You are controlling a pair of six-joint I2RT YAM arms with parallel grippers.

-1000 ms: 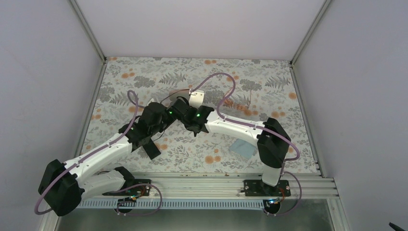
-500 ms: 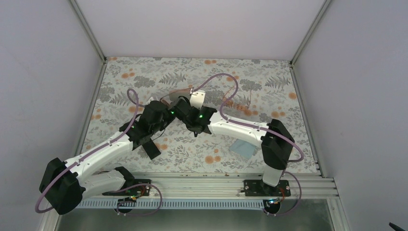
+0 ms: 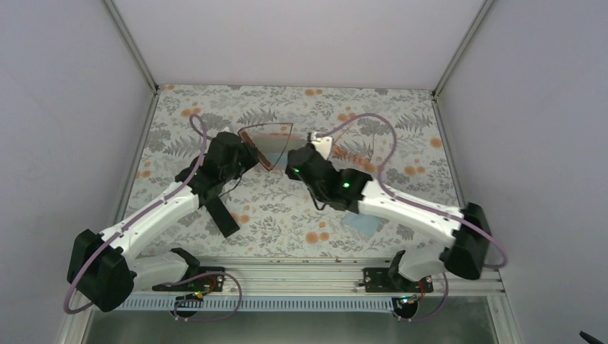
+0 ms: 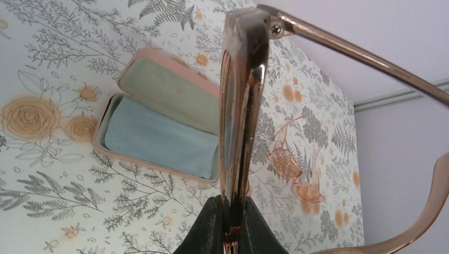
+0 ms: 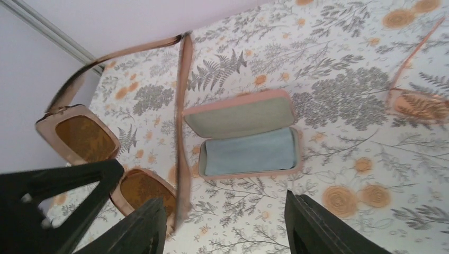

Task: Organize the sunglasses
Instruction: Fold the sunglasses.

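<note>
Sticking up from the clamped left gripper (image 4: pixel 231 228): brown sunglasses (image 4: pixel 241 106)

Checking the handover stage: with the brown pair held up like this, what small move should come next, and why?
Probably the open right gripper should nudge a temple folded. The left gripper is shut on the brown sunglasses at the front frame, both temples stand spread, and the open pink case below looks too narrow for them unfolded.
</note>
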